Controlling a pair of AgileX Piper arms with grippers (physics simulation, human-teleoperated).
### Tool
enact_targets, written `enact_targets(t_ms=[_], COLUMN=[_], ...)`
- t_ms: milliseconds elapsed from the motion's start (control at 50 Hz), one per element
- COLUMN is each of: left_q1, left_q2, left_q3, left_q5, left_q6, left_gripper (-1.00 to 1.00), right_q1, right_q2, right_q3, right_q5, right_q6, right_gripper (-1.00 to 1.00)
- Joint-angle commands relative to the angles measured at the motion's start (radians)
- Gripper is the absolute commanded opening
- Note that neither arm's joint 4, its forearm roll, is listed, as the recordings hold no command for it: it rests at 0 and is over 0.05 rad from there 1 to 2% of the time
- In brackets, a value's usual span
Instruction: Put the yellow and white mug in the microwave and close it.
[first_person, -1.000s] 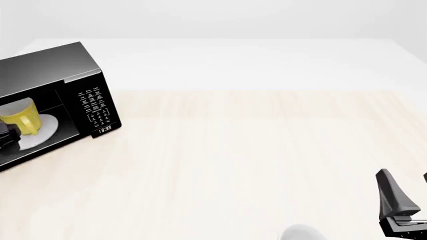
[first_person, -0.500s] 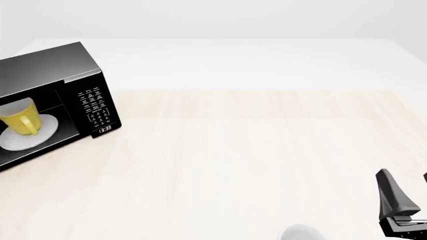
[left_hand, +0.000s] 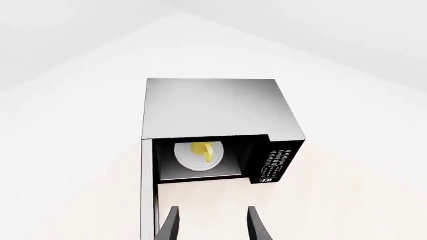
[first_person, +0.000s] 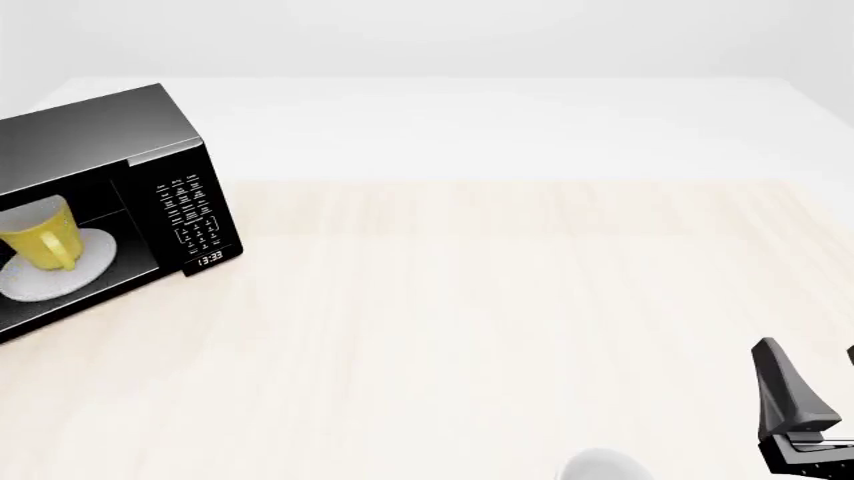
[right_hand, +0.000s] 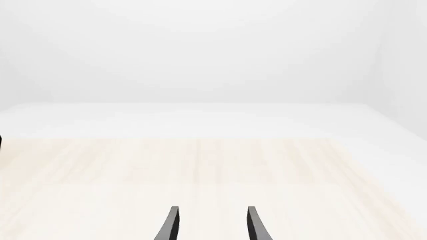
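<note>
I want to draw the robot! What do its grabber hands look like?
Each gripper is black. The left gripper and the right gripper both have two thin, slightly curved fingers that taper towards the tips. No cables or markings show.

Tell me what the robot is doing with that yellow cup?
The yellow and white mug sits on the round white plate inside the microwave. Nothing is holding it now. The left gripper is open and empty, hanging in front of the microwave's open door. The right gripper is open too, far off on the other side of the table. The mug is in, but the door is not shut yet.
</note>
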Motion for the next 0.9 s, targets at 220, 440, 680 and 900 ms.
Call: enact_targets(t_ms=[220, 440, 680, 900], left_q1=[0.152, 0.198, 0.267, 0.382], left_q2=[0.049, 0.055, 0.080, 0.111], left_q3=[-0.093, -0.093, -0.092, -0.084], left_q5=[0.052, 0.050, 0.038, 0.000], left_q6=[-0.038, -0.048, -0.063, -0.050], left_gripper=[1.00, 1.00, 1.00, 1.00], right_q1=[0.000, 0.000, 0.000, 0.000], right_q2=[0.000, 0.000, 0.000, 0.000], right_q3=[0.000, 0.000, 0.000, 0.000], right_q5=[0.000, 0.000, 0.000, 0.000], right_q6=[0.000, 0.000, 0.000, 0.000], right_gripper=[1.00, 1.00, 1.00, 1.00])
